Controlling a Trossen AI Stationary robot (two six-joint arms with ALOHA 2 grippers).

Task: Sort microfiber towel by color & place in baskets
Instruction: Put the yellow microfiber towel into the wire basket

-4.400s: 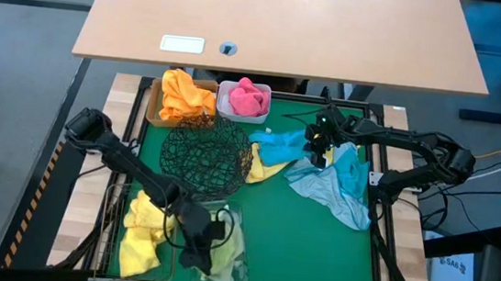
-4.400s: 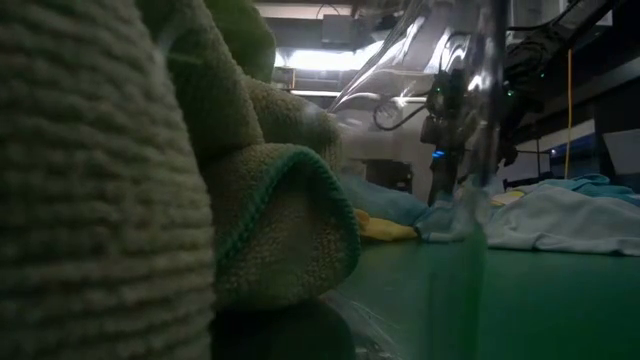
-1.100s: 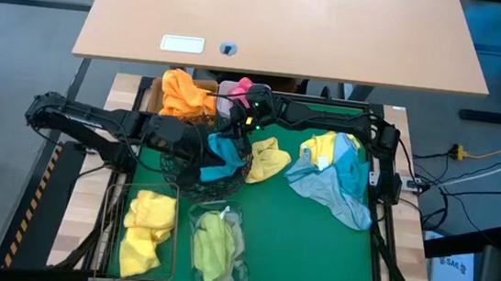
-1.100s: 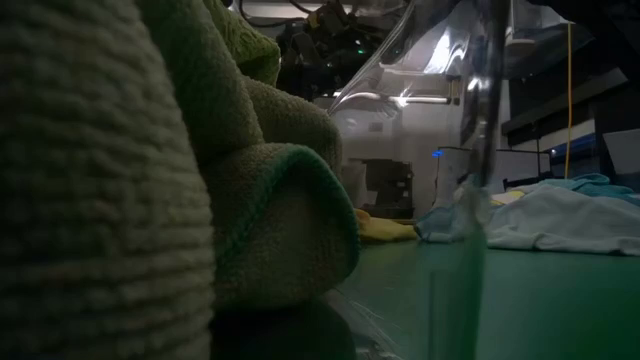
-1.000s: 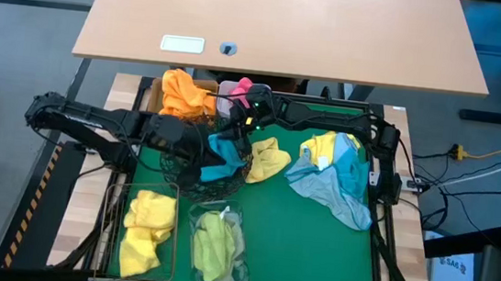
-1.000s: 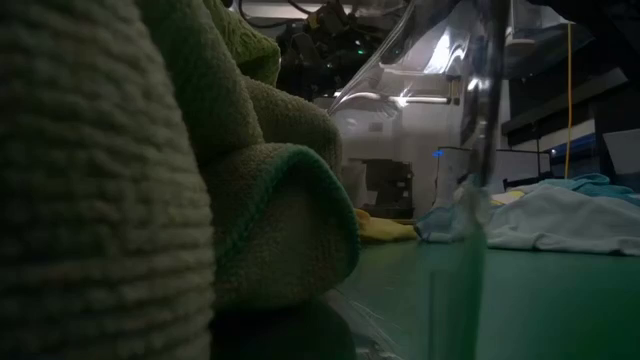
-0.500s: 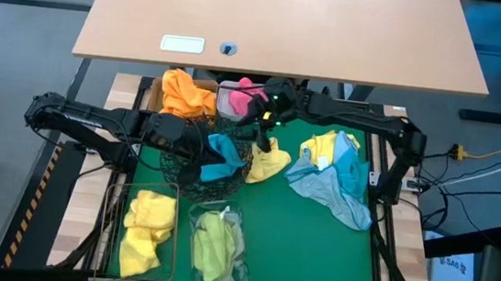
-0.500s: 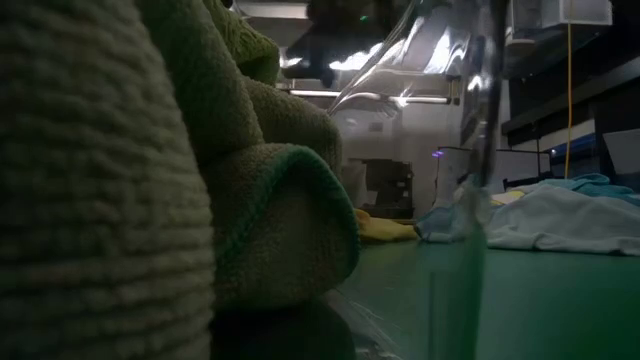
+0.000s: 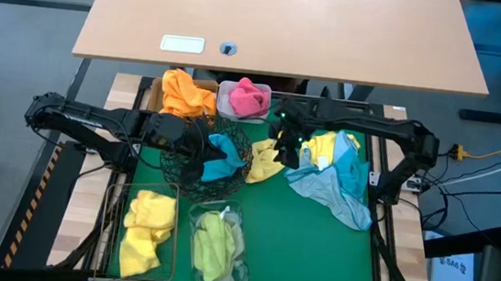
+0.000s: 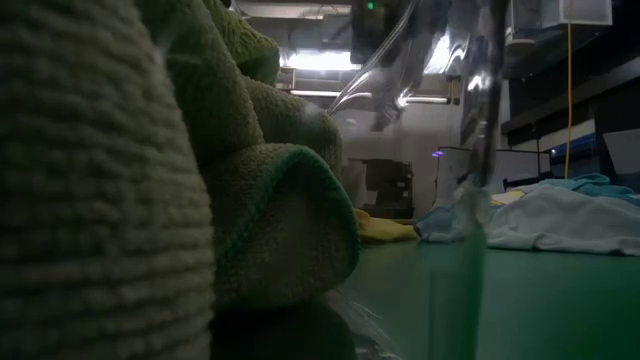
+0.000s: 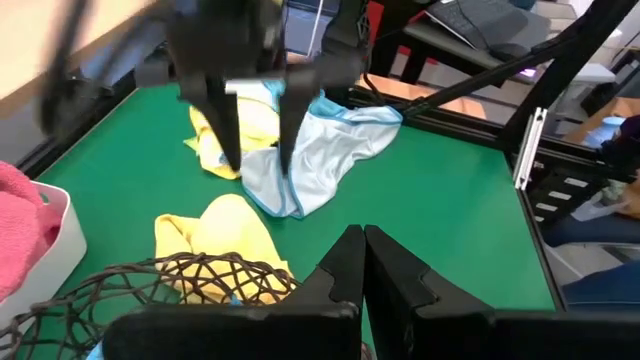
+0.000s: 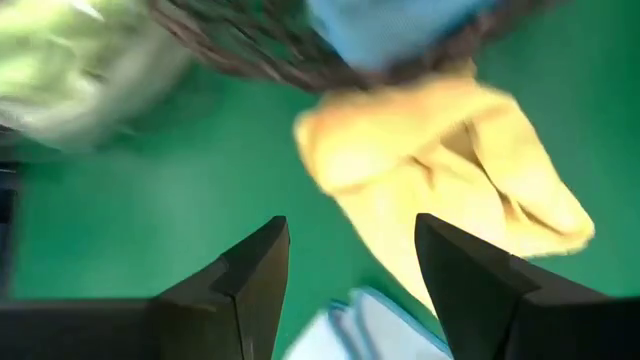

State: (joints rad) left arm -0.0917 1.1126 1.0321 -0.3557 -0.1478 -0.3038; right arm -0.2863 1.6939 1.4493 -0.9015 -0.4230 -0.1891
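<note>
Your right gripper (image 9: 289,147) hangs spread and empty just beside the round black wire-mesh bowl (image 9: 195,158), over the loose yellow towel (image 9: 267,161). Left gripper (image 9: 196,156) pressed together at the bowl. Risk: descending off-centre snags the adjacent pale blue cloth (image 9: 333,190).

The high view looks down at a slant on the green mat (image 9: 314,248). The low view sits at mat level, pressed against an olive-green towel (image 10: 250,200). Each wrist view looks past its own fingers, and both share the yellow towel (image 11: 225,235) (image 12: 450,180) beside the wire-mesh bowl (image 9: 194,167)
</note>
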